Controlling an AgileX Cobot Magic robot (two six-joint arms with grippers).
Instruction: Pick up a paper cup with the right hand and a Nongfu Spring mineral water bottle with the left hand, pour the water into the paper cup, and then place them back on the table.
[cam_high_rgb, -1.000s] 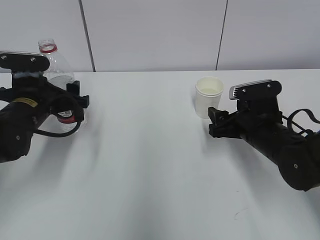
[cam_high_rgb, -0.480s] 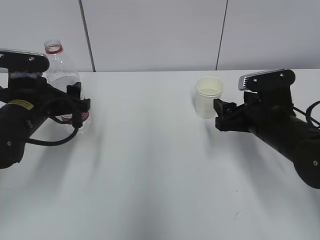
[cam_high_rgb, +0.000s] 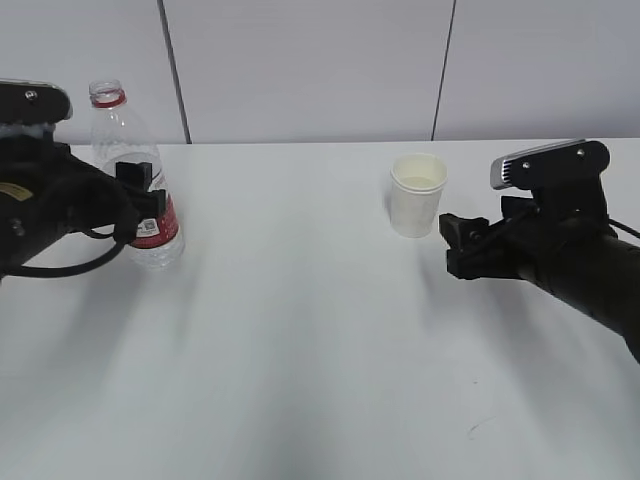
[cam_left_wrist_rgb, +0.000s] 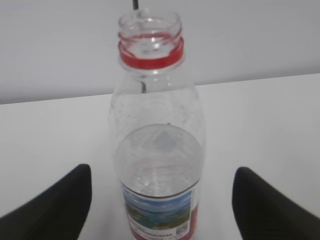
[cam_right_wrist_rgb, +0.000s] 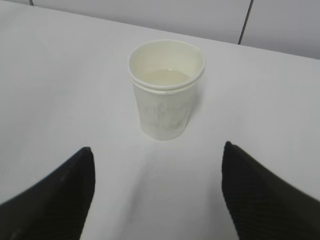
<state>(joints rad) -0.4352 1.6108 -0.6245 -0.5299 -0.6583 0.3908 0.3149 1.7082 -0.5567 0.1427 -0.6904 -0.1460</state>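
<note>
The clear mineral water bottle (cam_high_rgb: 140, 175) with red neck ring and no cap stands upright on the white table (cam_high_rgb: 300, 330) at the left; it fills the left wrist view (cam_left_wrist_rgb: 157, 145), partly full of water. My left gripper (cam_high_rgb: 140, 195) is open, its fingers (cam_left_wrist_rgb: 47, 205) wide of the bottle and not touching it. The cream paper cup (cam_high_rgb: 417, 194) stands upright at centre right with water in it; it also shows in the right wrist view (cam_right_wrist_rgb: 166, 89). My right gripper (cam_high_rgb: 458, 245) is open, drawn back from the cup, with bare table between its fingers (cam_right_wrist_rgb: 270, 200).
A grey panelled wall (cam_high_rgb: 300, 60) rises behind the table's far edge. A small dark scuff (cam_high_rgb: 478, 424) marks the table near the front right. A faint wet trace (cam_right_wrist_rgb: 150, 167) lies on the table just before the cup.
Both grippers have drawn back from their objects: the left to the left, off the bottle, which now stands upright and free; the right to the right, away from the cup.
</note>
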